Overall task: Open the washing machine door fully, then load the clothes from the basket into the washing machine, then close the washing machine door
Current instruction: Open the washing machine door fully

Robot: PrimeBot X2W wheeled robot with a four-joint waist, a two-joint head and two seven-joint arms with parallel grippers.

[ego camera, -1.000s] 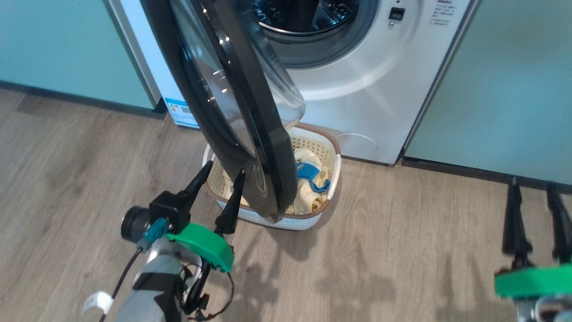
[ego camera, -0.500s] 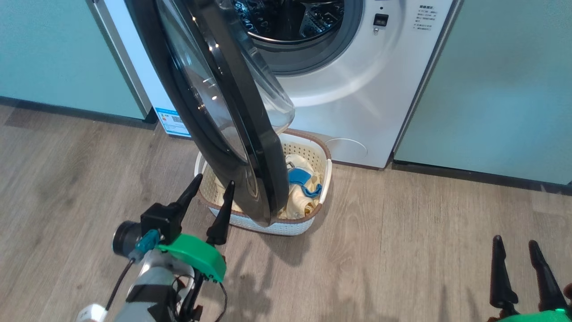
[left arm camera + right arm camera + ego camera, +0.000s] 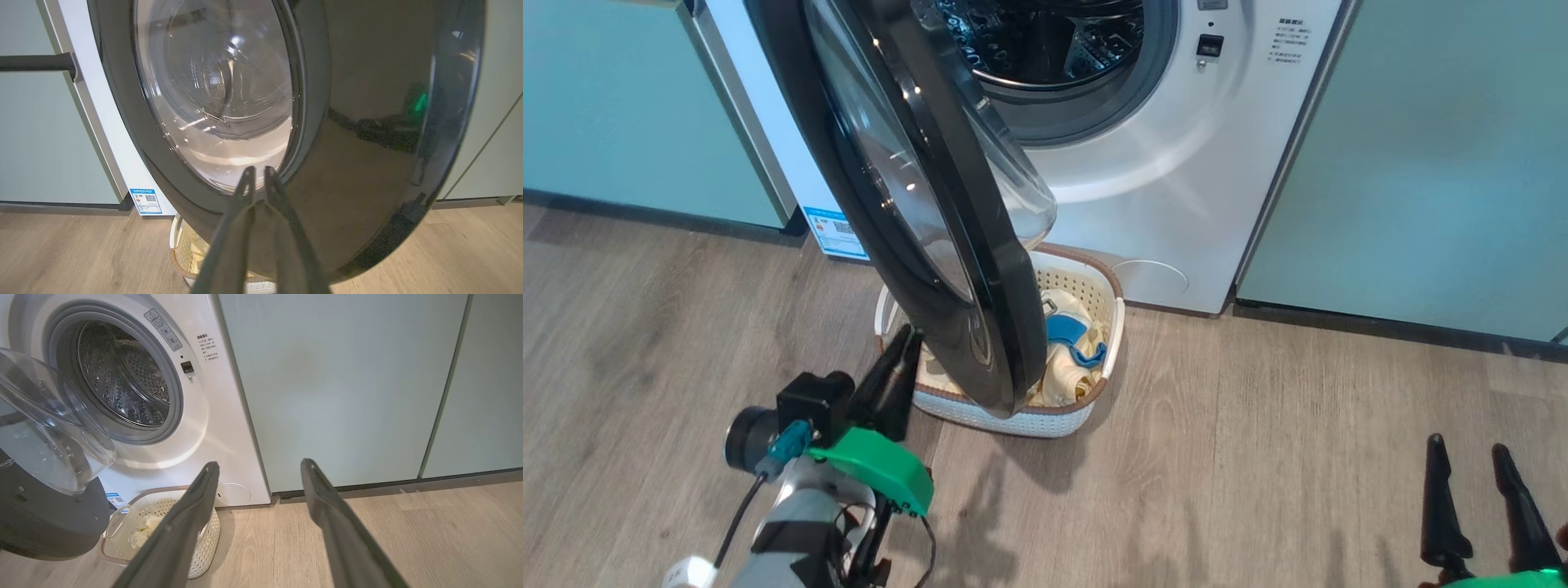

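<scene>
The white washing machine (image 3: 1176,163) has its steel drum showing. Its round black washing machine door (image 3: 915,188) stands partly swung out, hanging over the basket (image 3: 1045,420) on the floor below. Cream clothes (image 3: 1066,359) with a blue piece lie in the basket, half hidden by the door. My left gripper (image 3: 900,347) is shut with nothing between its fingers, its tips just before the door's lower outer face (image 3: 367,122) near the glass window. My right gripper (image 3: 1474,461) stands open low at the right, well away from the door and basket (image 3: 204,539).
Pale teal cabinets (image 3: 1421,163) flank the machine on both sides, with a dark plinth along the wooden floor (image 3: 1258,457). A blue-white sticker (image 3: 837,233) sits at the machine's lower left corner. Open floor stretches to the right of the basket.
My left gripper's fingers have come together from wide open, and its tips sit closer to the door's lower edge. The head camera has shifted a little; the right gripper now shows lower.
</scene>
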